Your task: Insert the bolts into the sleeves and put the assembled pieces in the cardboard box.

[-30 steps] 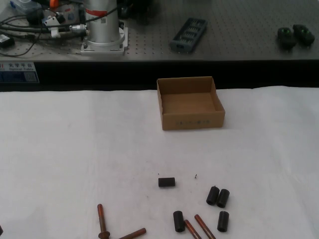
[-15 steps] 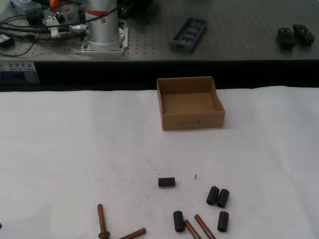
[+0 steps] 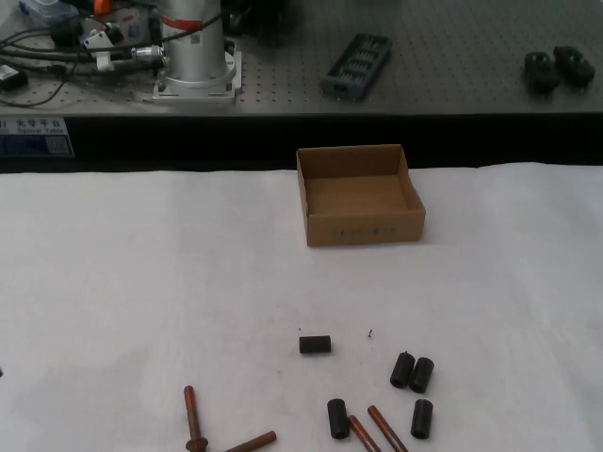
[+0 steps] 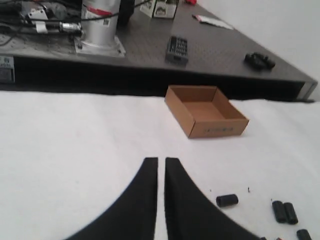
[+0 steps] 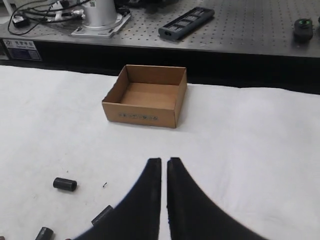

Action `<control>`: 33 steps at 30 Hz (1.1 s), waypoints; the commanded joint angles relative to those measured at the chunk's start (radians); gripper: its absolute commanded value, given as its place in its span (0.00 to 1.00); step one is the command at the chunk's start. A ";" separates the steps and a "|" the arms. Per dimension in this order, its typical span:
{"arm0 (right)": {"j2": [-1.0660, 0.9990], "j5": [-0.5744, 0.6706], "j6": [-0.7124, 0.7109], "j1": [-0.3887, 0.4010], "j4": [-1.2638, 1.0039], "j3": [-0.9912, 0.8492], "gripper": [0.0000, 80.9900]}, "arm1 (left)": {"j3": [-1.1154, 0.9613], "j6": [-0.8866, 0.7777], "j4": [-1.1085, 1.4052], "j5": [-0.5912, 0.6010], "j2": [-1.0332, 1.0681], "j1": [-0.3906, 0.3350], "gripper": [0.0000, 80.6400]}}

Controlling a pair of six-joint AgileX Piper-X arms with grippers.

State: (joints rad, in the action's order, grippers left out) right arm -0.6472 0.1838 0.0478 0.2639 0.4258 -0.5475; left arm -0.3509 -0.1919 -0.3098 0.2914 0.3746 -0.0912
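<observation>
- Both the left end effector (image 4: 161, 161) and the right end effector (image 5: 164, 161) are pinched closed, holding nothing.
- Four bolts (image 3: 191, 414) lie nearest on the white counter (image 3: 141, 282). They look hard and thin, so grab one mid-stem.
- Five sleeves (image 3: 315, 345) sit around them. They look light and may roll.
- Cardboard box (image 3: 358, 193) stands far back, empty.

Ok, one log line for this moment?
left gripper shut, empty | right gripper shut, empty | box empty | sleeves, bolts loose, none joined
</observation>
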 commanded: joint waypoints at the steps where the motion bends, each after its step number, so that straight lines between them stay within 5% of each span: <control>1: -0.073 0.046 0.004 0.002 -0.006 -0.043 0.05 | -0.095 0.061 -0.076 0.012 0.146 -0.001 0.06; 14: -0.341 0.097 0.004 0.047 0.032 -0.145 0.05 | -0.250 0.098 -0.197 0.085 0.524 -0.001 0.06; 33: -0.476 0.103 0.111 0.275 0.135 -0.145 0.05 | -0.259 0.120 -0.236 0.080 0.566 -0.001 0.06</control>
State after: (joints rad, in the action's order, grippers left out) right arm -1.1193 0.2735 0.1510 0.5301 0.5563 -0.6807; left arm -0.5950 -0.1047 -0.5123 0.3752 0.9407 -0.0912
